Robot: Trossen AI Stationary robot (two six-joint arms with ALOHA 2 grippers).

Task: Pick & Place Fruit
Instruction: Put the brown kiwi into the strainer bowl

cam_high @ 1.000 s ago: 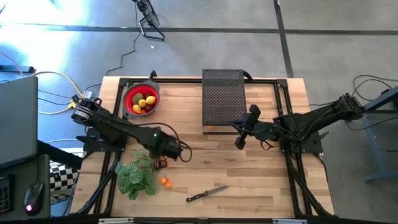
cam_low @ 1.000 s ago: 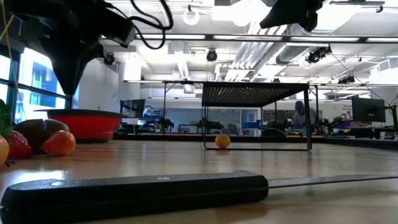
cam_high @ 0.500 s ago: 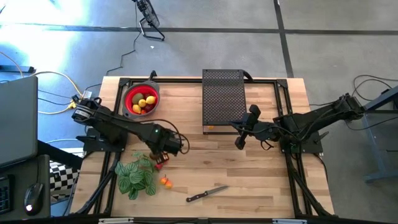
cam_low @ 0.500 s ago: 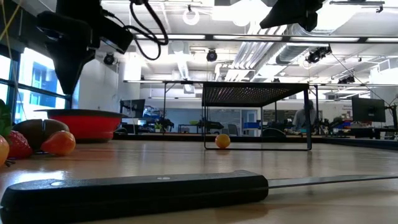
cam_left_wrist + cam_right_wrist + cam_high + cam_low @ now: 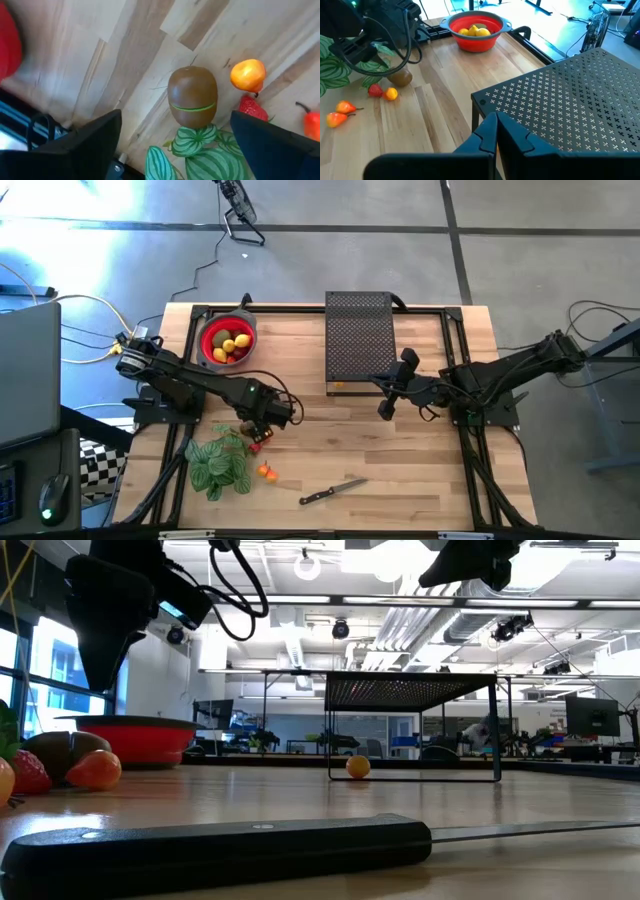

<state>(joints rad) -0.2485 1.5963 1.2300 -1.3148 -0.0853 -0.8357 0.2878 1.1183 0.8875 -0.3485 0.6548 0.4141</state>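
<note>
- The red bowl (image 5: 229, 340) sits at the far left of the bench (image 5: 420, 470) and already holds several yellow and dark pieces of fruit.
- The left pincer (image 5: 256, 420) hangs just above a brown kiwi (image 5: 192, 96) near the leafy plant (image 5: 220, 463); its fingers (image 5: 80, 145) stand wide apart on either side of the kiwi, gripping nothing.
- Just beside the kiwi lie a small orange fruit (image 5: 248, 75) and a strawberry (image 5: 252, 108); a descent off centre could knock these away or catch a leaf between finger and kiwi.
- The kiwi is smooth and rounded, so I judge a shallow or skewed close may squirt it sideways across the bench.
- Two more orange pieces (image 5: 266, 472) and a knife (image 5: 332, 492) lie toward the near edge; another orange piece (image 5: 358, 766) rests under the black mesh stand (image 5: 359, 340).
- The right pincer (image 5: 386, 408) waits closed beside that stand, well apart from the fruit.
</note>
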